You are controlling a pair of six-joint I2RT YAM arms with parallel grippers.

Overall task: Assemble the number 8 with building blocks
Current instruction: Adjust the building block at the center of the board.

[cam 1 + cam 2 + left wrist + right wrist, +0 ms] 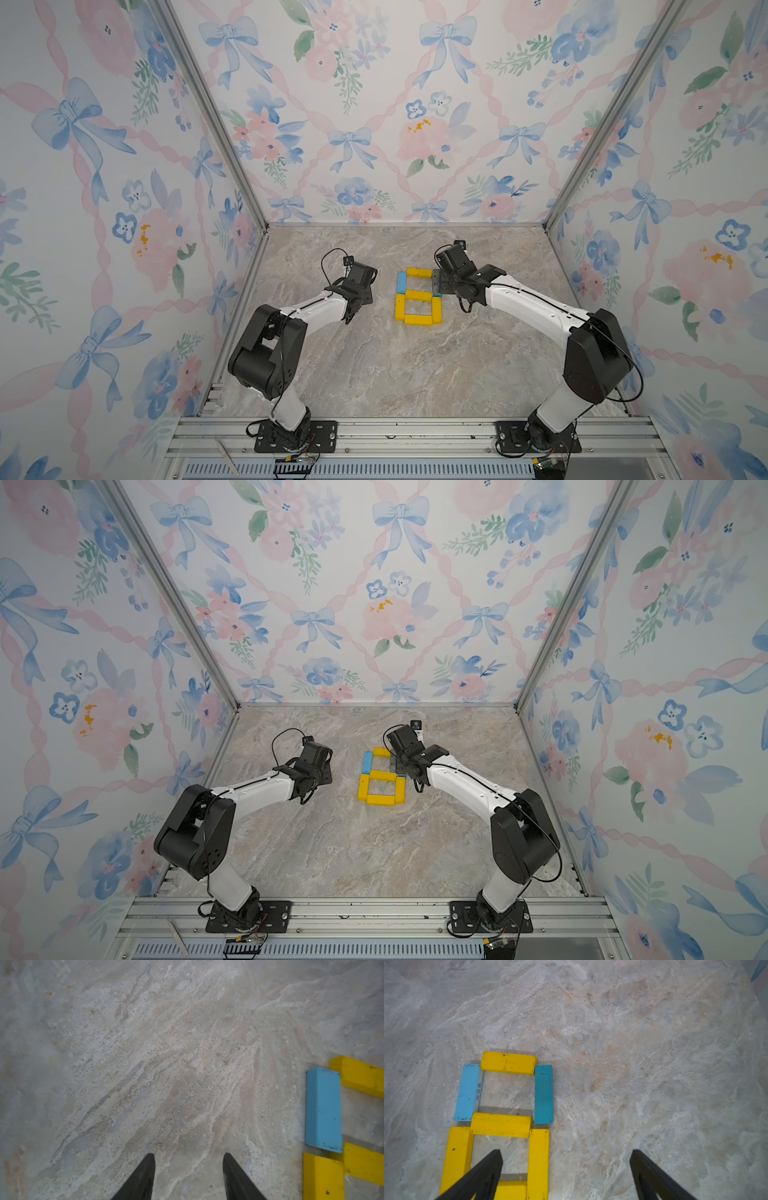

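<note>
**Right wrist view: the number 8 (pixel 492 1124) lies whole on the table (pixel 374 374)**

Seven flat bars form the figure. Taking the far wall as 12 o'clock, the top yellow bar (pixel 508 1063) closes it at 12. The light blue bar (pixel 467 1093) stands at 10 and the teal bar (pixel 543 1094) at 2. The middle yellow bar (pixel 508 1126) crosses the centre. The 8 o'clock yellow bar (pixel 457 1155) and the 4 o'clock yellow bar (pixel 538 1161) run down the lower loop, and the bottom yellow bar (pixel 510 1190) closes it at 6. At the corners, neighbouring bars touch or sit just beside each other. In both top views the figure lies near the table's middle, a little toward 12 o'clock, between the two arms.

The right gripper (pixel 566 1153) hangs over the figure's 2 o'clock side, its fingers spread wide with nothing between them. In both top views it hides most of the teal bar. The left gripper (pixel 188 1155) hovers at 9 o'clock of the figure, apart from it. Its fingers are partly spread over bare table and hold nothing.
</note>
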